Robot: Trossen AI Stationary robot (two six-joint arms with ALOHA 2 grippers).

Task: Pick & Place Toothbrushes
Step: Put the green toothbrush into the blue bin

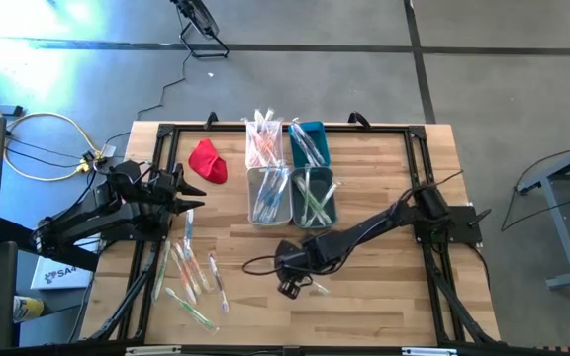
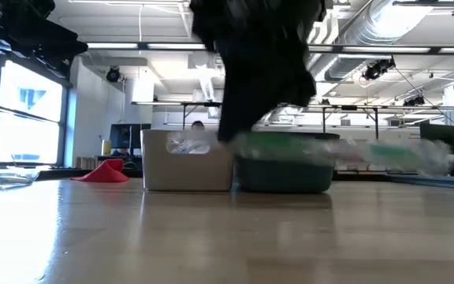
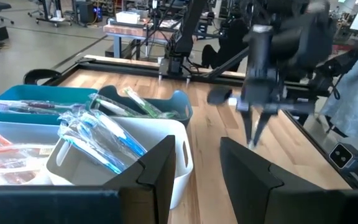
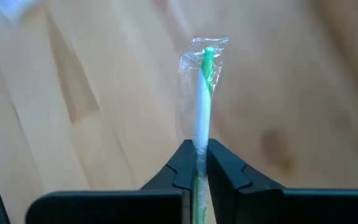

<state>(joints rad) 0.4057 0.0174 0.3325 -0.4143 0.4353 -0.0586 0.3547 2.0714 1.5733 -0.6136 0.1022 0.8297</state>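
- We are looking at the pick step: the right gripper [image 4: 197, 163] is pinching a green toothbrush [image 4: 204, 99] in its clear wrapper, with the two dark fingers [image 4: 178, 167] pressed tight against the handle from either side.
- In the high view the right gripper [image 1: 292, 285] is sitting low over the bare wood of the table [image 1: 384, 297], on the near side of the four bins, and the toothbrush is showing as a pale sliver at its tip.
- We are judging that the lift has begun, since the wrapper appears to be held up off the boards in the right wrist view.
- The toothbrush is running straight out from between the fingers, its long axis in line with the gripper's reach; the green end is pointing away from the wrist, and the other end is hidden between the fingers.
- The next move, as we are reading it, calls for a carry up the table to the green-stocked bin [image 1: 313, 196], just beside the bin of blue ones [image 1: 268, 195].
- We are expecting the brush to need turning so that its length matches the bin's long side.
- The left gripper [image 1: 188, 198] is waiting over the table's left side beside the red cloth [image 1: 209, 162], fingers parted and holding nothing.
- More loose toothbrushes [image 1: 194, 277] are lying scattered below it.
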